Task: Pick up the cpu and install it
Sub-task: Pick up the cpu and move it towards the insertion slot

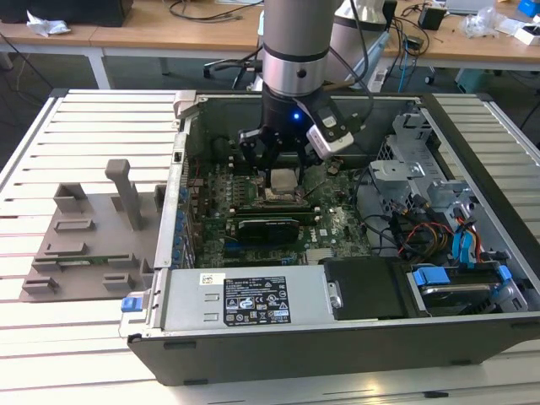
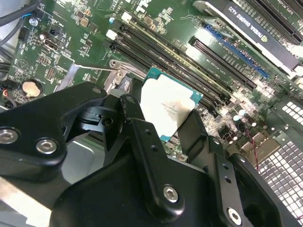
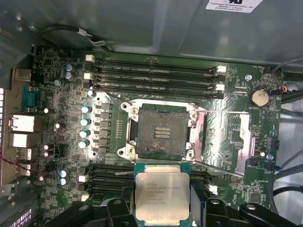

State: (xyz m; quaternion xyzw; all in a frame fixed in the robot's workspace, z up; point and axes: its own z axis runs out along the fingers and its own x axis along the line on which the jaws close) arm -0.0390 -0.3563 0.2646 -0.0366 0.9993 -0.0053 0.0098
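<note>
Two fingers (image 2: 194, 130) pinch the cpu (image 3: 162, 196) while the arm (image 1: 294, 51) points straight down over the motherboard (image 3: 61, 97).

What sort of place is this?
Likely a robotics lab or workshop: an opened computer case lies on a slatted metal table, wooden desks stand behind, and the end effector holds the cpu above the motherboard.

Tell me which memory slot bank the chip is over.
The bank on the graphics card side: the chip overlaps it. The other bank lies beyond the socket, by the battery.
</note>
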